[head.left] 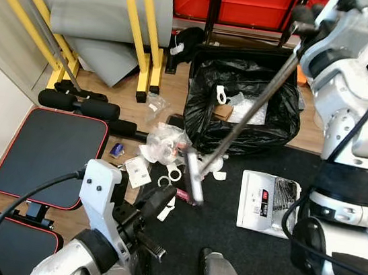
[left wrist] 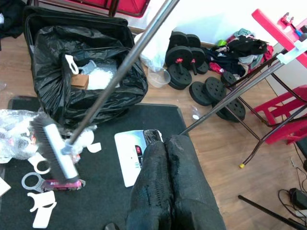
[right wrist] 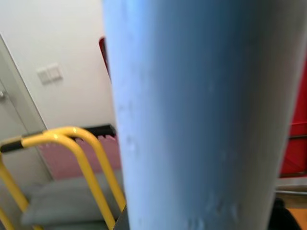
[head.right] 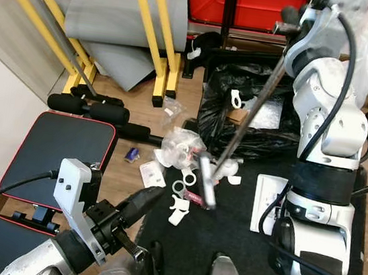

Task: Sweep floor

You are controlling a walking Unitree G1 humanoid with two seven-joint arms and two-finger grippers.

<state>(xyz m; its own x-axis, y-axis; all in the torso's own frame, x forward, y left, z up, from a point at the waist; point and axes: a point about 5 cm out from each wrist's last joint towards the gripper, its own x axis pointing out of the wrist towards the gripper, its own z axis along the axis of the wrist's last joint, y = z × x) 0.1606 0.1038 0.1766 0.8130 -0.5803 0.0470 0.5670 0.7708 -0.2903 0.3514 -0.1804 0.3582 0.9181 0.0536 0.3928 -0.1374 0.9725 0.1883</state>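
Note:
A broom with a long grey handle (head.left: 256, 103) slants down over the black mat (head.left: 243, 254). Its brush head (head.left: 196, 175) hangs above the litter (head.left: 169, 150): crumpled clear plastic, white scraps and tape rings. High at the right, my right gripper (head.left: 307, 19) is shut on the top of the handle, which looms close in the right wrist view as a pale shaft (right wrist: 192, 115). My left gripper (head.left: 159, 199) hangs low at the left near the mat's edge, its black fingers (left wrist: 168, 182) pressed together on nothing.
An open black rubbish bag (head.left: 242, 104) stands just behind the litter. A white and silver packet (head.left: 267, 203) lies on the mat. A black weight bench (head.left: 49, 154) is at left, yellow frame legs (head.left: 140, 30) behind. Weight plates (left wrist: 192, 62) and a red stand (left wrist: 288, 110) lie right.

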